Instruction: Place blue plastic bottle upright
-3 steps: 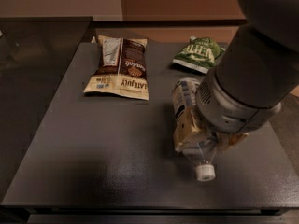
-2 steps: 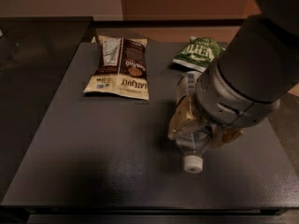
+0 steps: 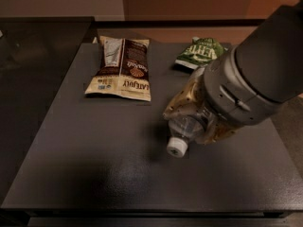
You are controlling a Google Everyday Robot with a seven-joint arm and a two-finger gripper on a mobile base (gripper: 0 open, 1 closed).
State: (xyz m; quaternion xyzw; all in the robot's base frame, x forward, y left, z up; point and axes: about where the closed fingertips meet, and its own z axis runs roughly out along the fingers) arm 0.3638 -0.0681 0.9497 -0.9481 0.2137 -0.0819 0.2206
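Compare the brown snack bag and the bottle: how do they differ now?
The brown snack bag lies flat at the table's far left; the bottle is tilted, cap toward the camera, clamped in the gripper at centre-right. The bag is opaque and longer; the bottle is clear with a white cap. Both are over the table.

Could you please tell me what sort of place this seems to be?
Probably a break-room or lab counter: a dark tabletop holds a brown snack bag and a green snack bag, while the claw at the view's right grips the blue plastic bottle.
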